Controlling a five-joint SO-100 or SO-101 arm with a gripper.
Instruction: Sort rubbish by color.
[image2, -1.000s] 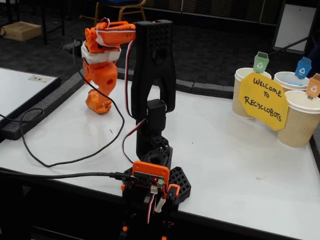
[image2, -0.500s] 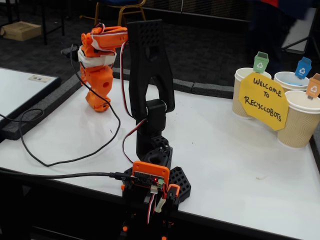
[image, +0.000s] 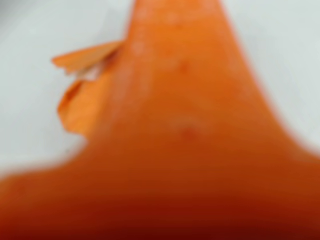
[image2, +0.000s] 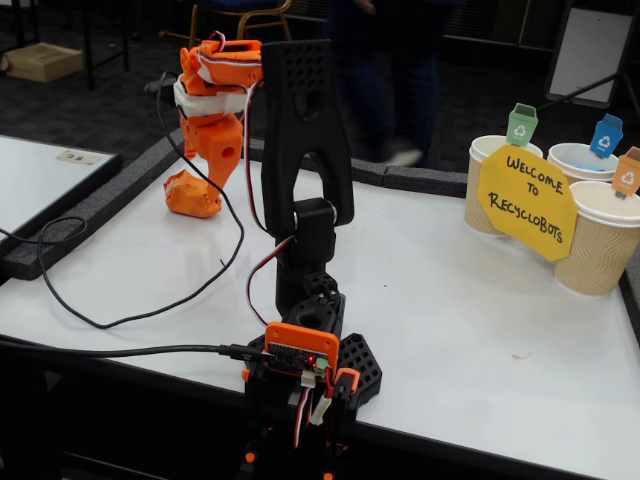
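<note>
up close in the blurred wrist view, the gripper (image: 100, 100) is closing on the orange paper ball (image: 82, 107).

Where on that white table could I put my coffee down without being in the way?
The widest bare patch lies between the arm's base and the paper cups. It is crowded around the yellow sign, and at far left by the gripper and black cable.

Open white table (image2: 440, 300) lies between arm and paper cups (image2: 600, 240) — black cable (image2: 130, 310) loops left.
</note>
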